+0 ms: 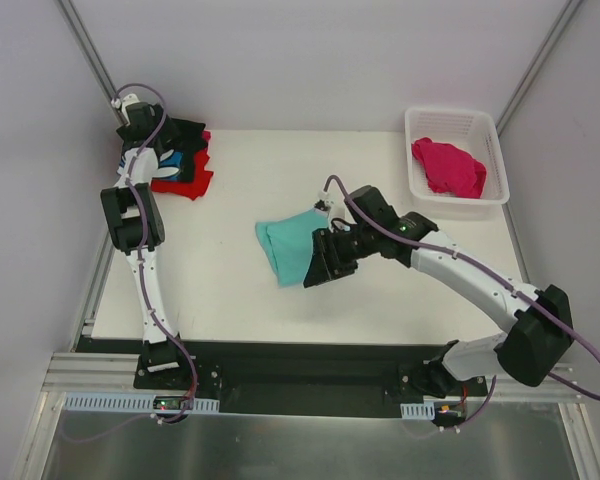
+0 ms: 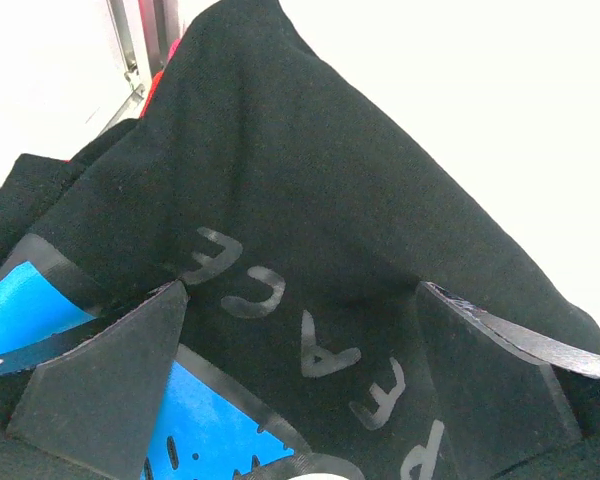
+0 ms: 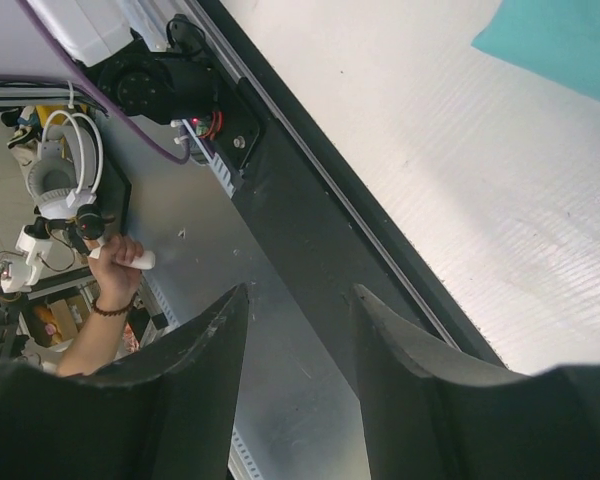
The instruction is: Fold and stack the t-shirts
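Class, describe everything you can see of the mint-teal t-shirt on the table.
The mint-teal t-shirt is plain, soft-looking cloth with no print showing. It lies flat near the middle of the white table, folded into a rough, slightly skewed rectangle with mild creases. The right gripper hangs over its right edge with jaws apart and nothing between them. It does not touch the cloth.

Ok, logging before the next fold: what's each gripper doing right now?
Left gripper: open wide over the black shirt, gripping nothing.
Right gripper: partly open, empty, clear of the teal shirt.
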Motion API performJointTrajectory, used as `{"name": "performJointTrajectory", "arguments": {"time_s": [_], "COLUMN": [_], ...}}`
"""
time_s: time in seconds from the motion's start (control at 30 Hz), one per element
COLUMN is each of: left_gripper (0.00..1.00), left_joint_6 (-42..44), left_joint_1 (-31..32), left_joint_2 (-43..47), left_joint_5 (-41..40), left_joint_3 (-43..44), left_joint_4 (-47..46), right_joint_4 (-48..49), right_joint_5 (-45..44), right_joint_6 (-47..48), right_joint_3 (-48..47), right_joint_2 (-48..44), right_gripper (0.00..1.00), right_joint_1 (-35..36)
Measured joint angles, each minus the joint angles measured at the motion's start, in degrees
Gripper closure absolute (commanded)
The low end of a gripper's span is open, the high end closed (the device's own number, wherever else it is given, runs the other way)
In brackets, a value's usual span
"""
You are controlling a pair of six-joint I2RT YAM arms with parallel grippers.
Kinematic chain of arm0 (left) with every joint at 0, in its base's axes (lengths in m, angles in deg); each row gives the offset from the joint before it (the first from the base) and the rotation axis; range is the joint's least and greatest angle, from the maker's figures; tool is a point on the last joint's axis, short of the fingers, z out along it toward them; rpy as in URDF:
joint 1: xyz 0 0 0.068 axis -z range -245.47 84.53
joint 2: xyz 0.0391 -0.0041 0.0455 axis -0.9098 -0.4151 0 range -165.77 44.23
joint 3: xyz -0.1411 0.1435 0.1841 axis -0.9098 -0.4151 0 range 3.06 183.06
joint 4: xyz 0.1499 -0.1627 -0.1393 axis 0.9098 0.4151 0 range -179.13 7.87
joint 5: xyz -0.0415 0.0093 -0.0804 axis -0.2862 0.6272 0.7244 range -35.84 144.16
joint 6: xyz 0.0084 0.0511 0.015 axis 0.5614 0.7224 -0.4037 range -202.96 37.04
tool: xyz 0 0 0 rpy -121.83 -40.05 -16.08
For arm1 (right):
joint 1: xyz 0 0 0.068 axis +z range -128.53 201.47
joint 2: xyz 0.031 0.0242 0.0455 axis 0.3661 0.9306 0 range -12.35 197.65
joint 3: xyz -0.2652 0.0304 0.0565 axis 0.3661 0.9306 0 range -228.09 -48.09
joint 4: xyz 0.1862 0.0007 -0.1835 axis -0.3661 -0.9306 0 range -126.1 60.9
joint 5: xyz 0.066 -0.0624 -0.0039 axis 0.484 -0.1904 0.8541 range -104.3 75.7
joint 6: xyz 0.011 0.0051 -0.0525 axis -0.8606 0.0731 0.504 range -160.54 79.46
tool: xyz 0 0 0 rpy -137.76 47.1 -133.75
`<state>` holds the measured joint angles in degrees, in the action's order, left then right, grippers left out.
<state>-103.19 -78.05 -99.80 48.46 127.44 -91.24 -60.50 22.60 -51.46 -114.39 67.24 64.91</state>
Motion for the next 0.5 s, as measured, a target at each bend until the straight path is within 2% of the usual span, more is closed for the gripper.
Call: {"name": "performJointTrajectory", "arguments": {"time_s": [0.5], "left_gripper": [0.01], "left_joint_6": [-1.5], "left_joint_1": [-0.6], "left_joint_2": [0.0], "left_joint_5": [4.2], "left_joint_3": [0.5], "left_joint_4": [4.1], "right_joint_4": [-3.3], "right_joint_5": [-0.6], "right_joint_6": [0.0], "right_joint_3": [-0.9], "right_joint_2": [-5.2], "right_gripper": [0.51], "right_joint_1": [0.0]}}
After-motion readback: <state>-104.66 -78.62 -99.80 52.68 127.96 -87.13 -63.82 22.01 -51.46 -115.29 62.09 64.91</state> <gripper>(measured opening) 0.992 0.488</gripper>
